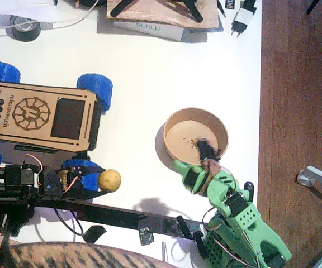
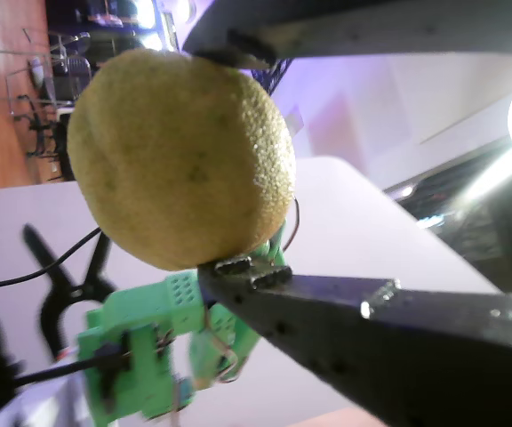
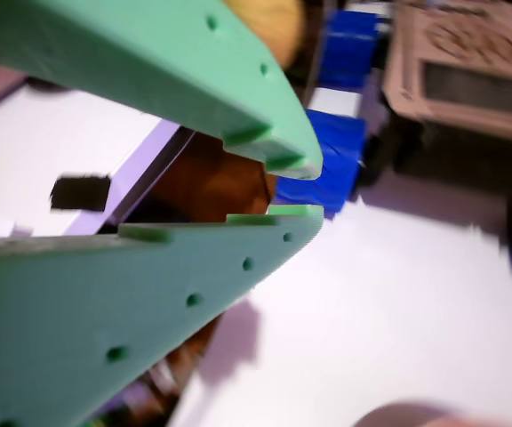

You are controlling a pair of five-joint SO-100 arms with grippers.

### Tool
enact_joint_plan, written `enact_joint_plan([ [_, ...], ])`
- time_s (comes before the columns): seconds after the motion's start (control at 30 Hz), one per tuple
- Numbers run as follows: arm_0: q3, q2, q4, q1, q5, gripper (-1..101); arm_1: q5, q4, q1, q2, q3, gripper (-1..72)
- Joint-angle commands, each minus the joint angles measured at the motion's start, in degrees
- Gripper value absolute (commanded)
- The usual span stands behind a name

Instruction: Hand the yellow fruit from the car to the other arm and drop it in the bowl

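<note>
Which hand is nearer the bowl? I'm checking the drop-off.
Right. The green right hand sits at the bowl's near rim; the black left hand holds the lemon by the car.

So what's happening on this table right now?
A black robot arm on the left has its gripper closed on a small yellow fruit, just off the corner of a wooden toy car with blue wheels. A green arm on the right waits with its gripper nearly closed and empty, beside the rim of a tan bowl. The fruit has not been passed over yet, and the two grippers are apart.
</note>
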Motion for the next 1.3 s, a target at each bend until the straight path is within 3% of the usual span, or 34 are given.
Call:
enact_joint_plan([
  [0.0,-0.5,0.4,-4.6,0.4,-1.1,0,-5.4,-4.8,-3.2,0.8,-0.6,-0.1],
  [0.2,-0.6,3.7,-5.4,0.5,-1.1,0,-14.9,-8.1,-9.9,5.1,1.8,-0.2],
  [0.33,-0.6,5.1,-5.3,0.5,-1.1,0,-17.7,-8.3,-15.5,4.4,1.9,-0.2],
  [0.67,-0.5,5.3,-4.9,0.5,-1.1,0,-20.0,-10.2,-28.4,-1.3,0.5,-0.2],
  [0.87,-0.4,5.2,-4.2,0.5,-1.1,0,-20.5,-13.5,-27.9,-3.0,0.1,0.2],
  [1.0,-0.3,5.1,-4.3,0.5,-1.1,0,-18.7,-12.9,-26.7,-4.1,-0.4,17.0],
  [1.27,0.1,5.2,-4.3,0.5,-1.1,0,-12.0,-14.4,-24.9,-7.0,-1.8,27.8],
])
